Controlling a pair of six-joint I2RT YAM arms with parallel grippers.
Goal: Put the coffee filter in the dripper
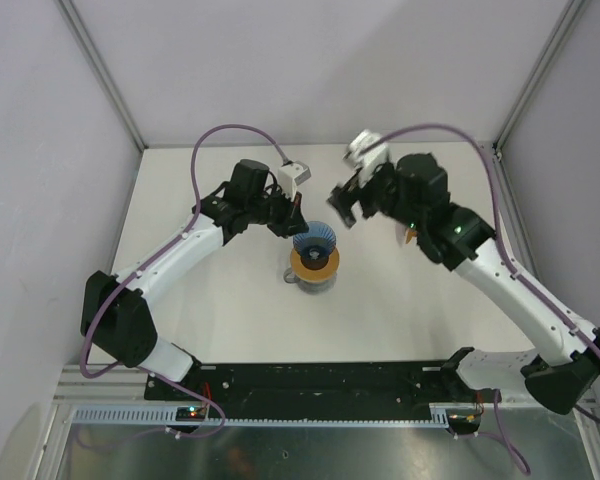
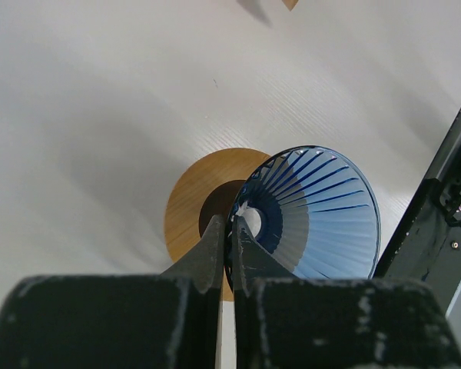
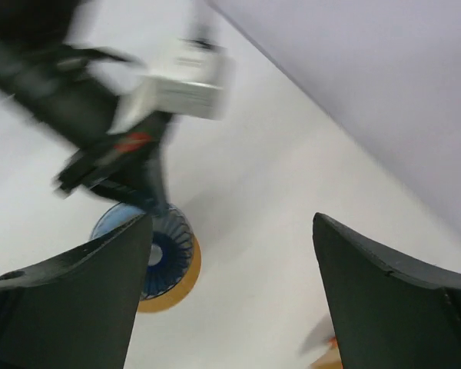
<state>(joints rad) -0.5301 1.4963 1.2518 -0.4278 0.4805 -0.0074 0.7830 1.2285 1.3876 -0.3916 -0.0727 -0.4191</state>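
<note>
Left gripper (image 2: 230, 231): jaws clamped on the thin rim of the dripper (image 2: 315, 211). One dripper, a translucent blue ribbed cone. It is held upright, its narrow end down in the dark hole of one flat brown ring (image 2: 192, 200) and its wide mouth facing up. The ring sits on one clear glass jug (image 1: 298, 278). Right gripper (image 3: 232, 223): fingers wide apart, gripping nothing, raised to the dripper's right. An orange-brown paper edge (image 1: 410, 237) shows under the right arm; whether it is the coffee filter cannot be told.
</note>
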